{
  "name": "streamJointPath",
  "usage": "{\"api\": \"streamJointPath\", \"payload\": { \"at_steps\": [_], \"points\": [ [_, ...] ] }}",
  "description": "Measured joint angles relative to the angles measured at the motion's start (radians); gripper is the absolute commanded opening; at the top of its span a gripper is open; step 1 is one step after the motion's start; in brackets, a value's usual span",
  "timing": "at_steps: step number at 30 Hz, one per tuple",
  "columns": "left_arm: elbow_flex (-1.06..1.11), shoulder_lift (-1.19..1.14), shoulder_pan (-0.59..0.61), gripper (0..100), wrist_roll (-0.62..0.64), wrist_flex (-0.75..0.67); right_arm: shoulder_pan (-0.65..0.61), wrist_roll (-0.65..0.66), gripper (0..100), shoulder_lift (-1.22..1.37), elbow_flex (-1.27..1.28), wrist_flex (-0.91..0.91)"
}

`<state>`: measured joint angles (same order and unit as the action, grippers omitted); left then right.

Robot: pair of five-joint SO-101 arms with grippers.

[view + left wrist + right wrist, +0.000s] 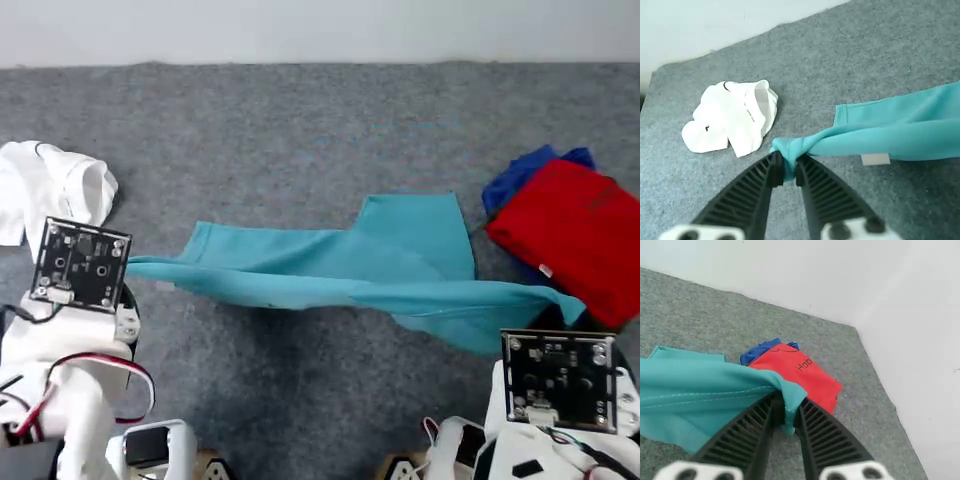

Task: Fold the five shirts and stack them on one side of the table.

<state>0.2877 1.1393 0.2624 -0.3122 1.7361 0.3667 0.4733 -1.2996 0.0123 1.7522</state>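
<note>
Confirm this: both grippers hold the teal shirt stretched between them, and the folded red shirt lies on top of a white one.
Wrong on one point. The left gripper and right gripper do hold the teal shirt between them, but the folded red shirt lies on a blue shirt, not a white one; the high view shows it.

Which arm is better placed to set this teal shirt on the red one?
Right, probably: the right gripper grips the teal shirt beside the red shirt; the left gripper holds its far end.
</note>
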Motion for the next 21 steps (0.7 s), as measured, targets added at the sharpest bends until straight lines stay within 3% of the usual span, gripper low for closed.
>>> {"api": "streamJointPath", "payload": {
  "at_steps": [5,14,21],
  "points": [
    [0.0,-0.078,0.0,1,-0.003,0.0,-0.023,-0.005,0.8,0.061,0.034,0.0],
    [0.003,-0.358,0.0,1,-0.006,-0.1,-0.315,-0.028,0.8,0.402,0.196,-0.028],
    [0.003,-0.626,-0.135,1,-0.006,-0.232,-0.359,-0.029,0.8,0.591,0.313,-0.221]
  ]
}}
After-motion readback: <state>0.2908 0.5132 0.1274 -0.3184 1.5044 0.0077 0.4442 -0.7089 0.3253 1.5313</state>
